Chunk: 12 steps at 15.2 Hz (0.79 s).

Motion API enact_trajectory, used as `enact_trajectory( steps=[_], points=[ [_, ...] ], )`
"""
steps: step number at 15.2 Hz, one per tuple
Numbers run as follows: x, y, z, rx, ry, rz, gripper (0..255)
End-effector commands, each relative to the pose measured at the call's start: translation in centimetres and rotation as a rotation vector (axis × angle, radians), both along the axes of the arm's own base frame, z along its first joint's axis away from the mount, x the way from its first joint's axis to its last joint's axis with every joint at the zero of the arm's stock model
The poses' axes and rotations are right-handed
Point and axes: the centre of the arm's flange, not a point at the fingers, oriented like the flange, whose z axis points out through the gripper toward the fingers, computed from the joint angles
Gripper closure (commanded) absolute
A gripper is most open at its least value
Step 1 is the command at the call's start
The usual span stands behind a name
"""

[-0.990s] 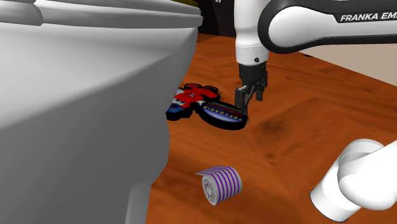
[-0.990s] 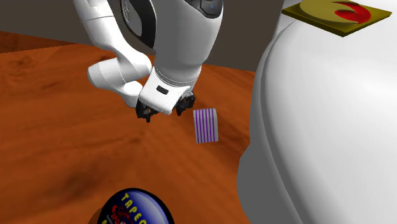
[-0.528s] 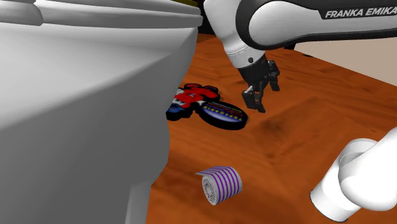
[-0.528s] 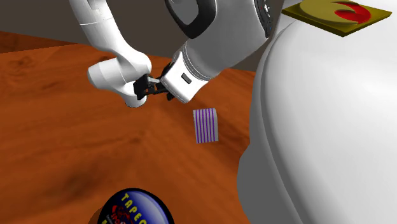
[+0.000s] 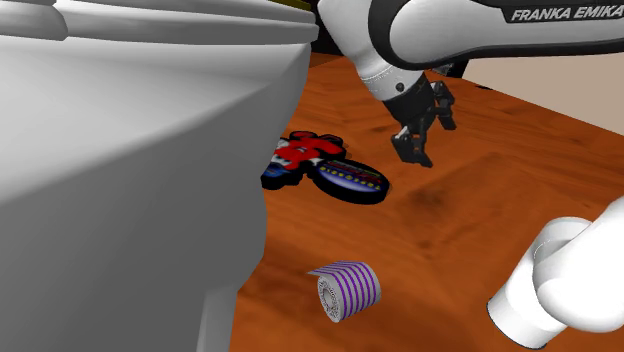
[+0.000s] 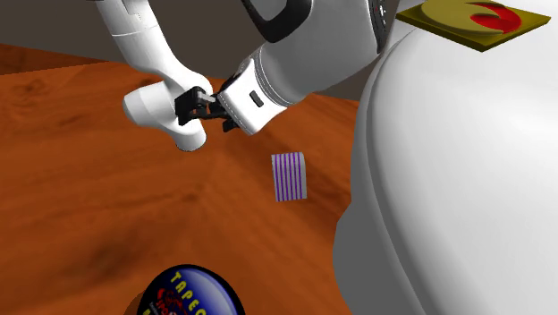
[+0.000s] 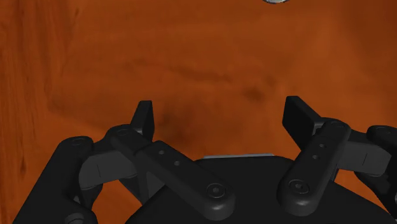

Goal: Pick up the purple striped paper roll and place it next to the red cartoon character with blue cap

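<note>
While your gripper [image 5: 414, 152] hangs above the wooden surface [image 5: 480, 160] with its jaws wide and empty, the purple striped roll [image 5: 345, 290] lies on its side well apart from it. The red cartoon figure [image 5: 300, 152] lies flat beside what may be a toilet's white base [image 5: 120, 200].

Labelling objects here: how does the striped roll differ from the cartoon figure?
The striped roll is white with purple bands; the cartoon figure is red and blue, on a dark oval base. The roll is a cylinder on its side; the figure is irregular. The figure is partly hidden behind the white fixture; the roll lies in the open. Both rest on the wooden surface.
</note>
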Motion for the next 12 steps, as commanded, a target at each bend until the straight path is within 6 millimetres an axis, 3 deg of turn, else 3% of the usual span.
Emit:
enact_trajectory(
  steps=[1, 5, 6, 7, 12],
  points=[
    [0.9, 2.4, -1.9, -0.014, 0.017, 0.054, 0],
    [2.2, 7.3, -5.7, -0.063, 0.052, 0.15, 0],
    [0.1, 0.7, 1.5, -0.076, -0.022, -0.017, 0],
    [0.1, 0.7, 1.5, -0.076, -0.022, -0.017, 0],
    [2.1, 6.3, -3.3, -0.122, 0.022, 0.102, 0]
  ],
)
